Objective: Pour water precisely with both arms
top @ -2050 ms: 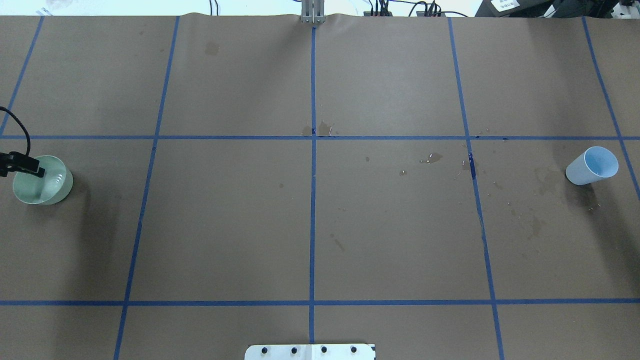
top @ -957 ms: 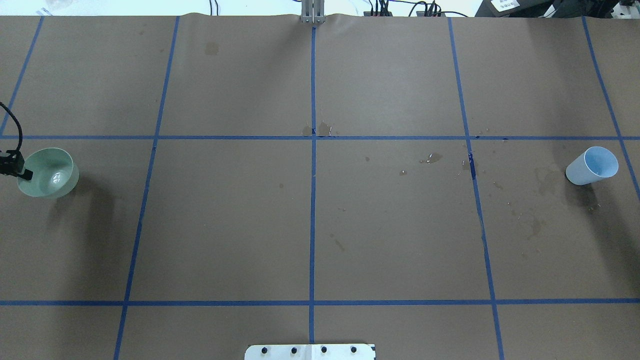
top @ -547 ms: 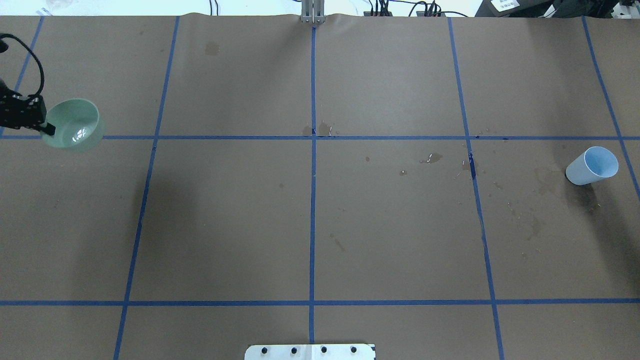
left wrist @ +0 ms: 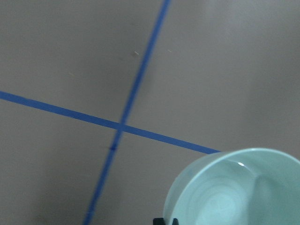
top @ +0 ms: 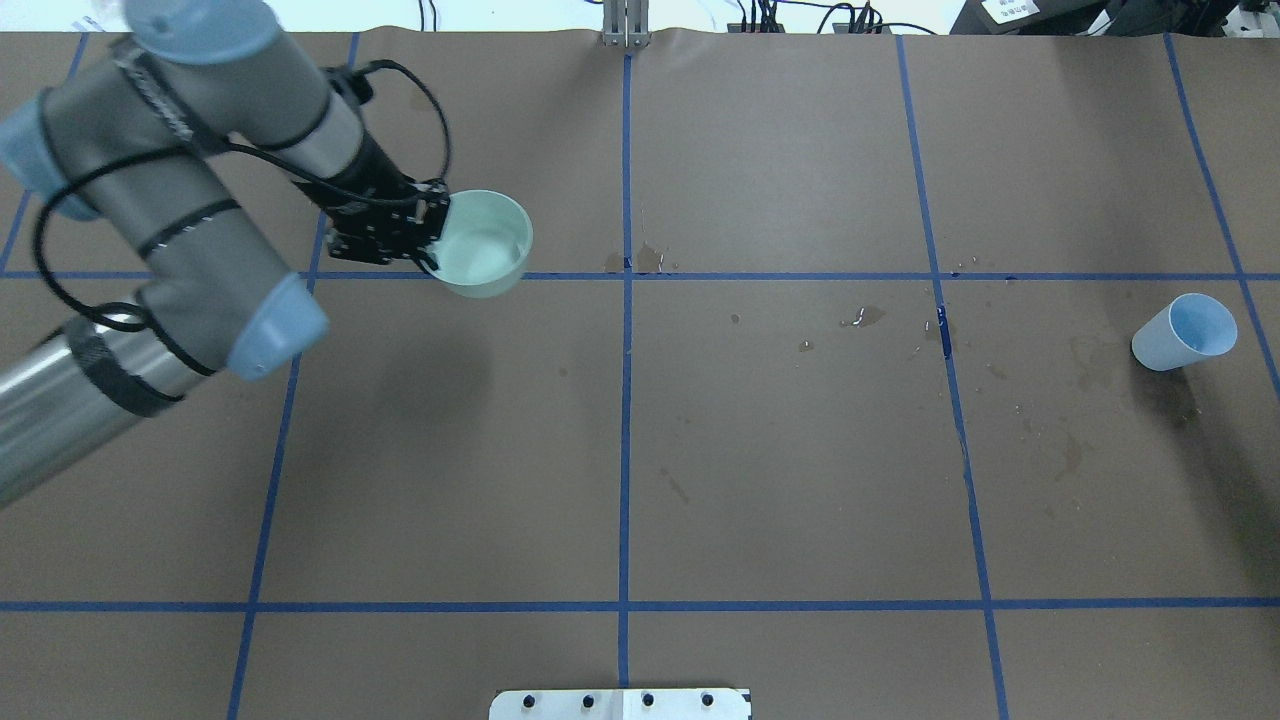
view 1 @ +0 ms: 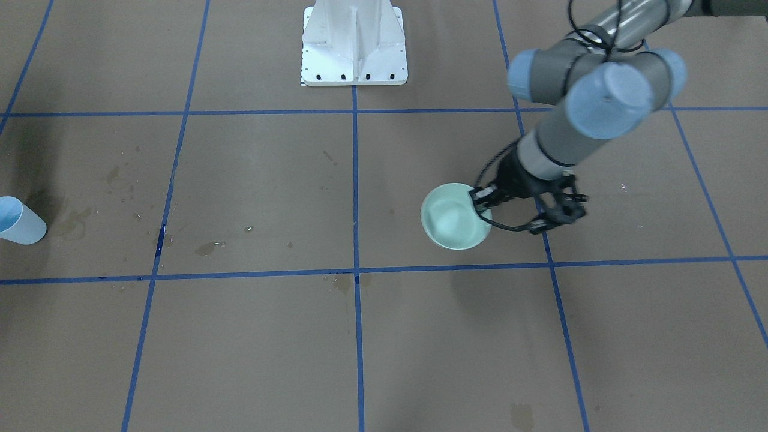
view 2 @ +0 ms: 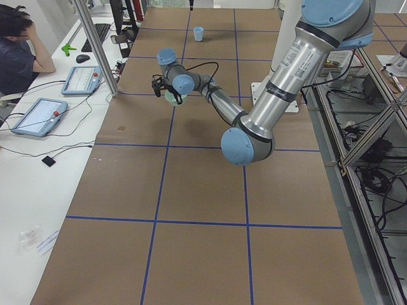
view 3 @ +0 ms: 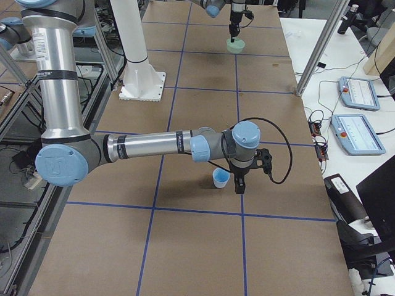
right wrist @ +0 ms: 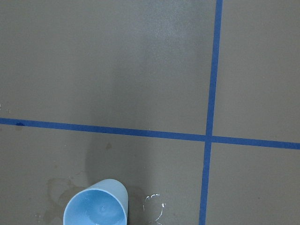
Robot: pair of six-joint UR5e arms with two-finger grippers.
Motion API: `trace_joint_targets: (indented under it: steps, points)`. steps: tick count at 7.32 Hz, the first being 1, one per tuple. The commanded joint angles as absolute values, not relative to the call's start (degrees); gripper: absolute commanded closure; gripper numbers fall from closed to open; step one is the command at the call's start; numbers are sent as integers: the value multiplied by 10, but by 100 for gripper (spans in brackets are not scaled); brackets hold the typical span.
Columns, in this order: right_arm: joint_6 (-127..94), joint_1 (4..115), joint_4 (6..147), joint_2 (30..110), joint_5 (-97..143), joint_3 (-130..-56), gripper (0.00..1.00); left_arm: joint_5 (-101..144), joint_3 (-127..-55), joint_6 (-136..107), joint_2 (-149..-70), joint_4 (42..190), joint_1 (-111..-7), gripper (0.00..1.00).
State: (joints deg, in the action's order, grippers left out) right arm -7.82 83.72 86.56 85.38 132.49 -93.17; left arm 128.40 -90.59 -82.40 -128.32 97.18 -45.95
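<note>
My left gripper is shut on the near rim of a pale green bowl and holds it above the table, left of the centre line. It also shows in the front view with the bowl. Water lies in the bowl as glossy ripples. A light blue cup stands at the far right, also seen from the right wrist. My right gripper is right beside the cup; it is open.
Wet spots mark the brown paper between centre and cup, with more around the cup. The white pedestal base stands at the robot's side. An operator and tablets are beyond the far edge.
My left arm has carried the bowl from the table's far left edge away from the robot and right toward the centre line. The blue cup has not moved.
</note>
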Motion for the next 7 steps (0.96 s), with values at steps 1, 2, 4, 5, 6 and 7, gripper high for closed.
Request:
trace_joint_targets:
  steps: [1,2,4,5,6,7]
  points:
    - [-80,833,865,853,1313,-932,0,1187,-836,-907,-1367,995,-363,100]
    - [-80,833,865,853,1313,-932,0,1180,-804,-927,-1381,1014,-349,100]
    - [-81,833,866,852,1323,-933,0,1163,-759,-926,-1397,1039,-338,100]
    - [-81,833,865,852,1324,-933,0,1163,-753,-924,-1397,1041,-338,100]
    - [-82,833,866,850,1324,-933,1,1163,-754,-920,-1396,1041,-339,100]
    - [-88,833,866,851,1323,-939,0,1164,-754,-918,-1395,1040,-344,90]
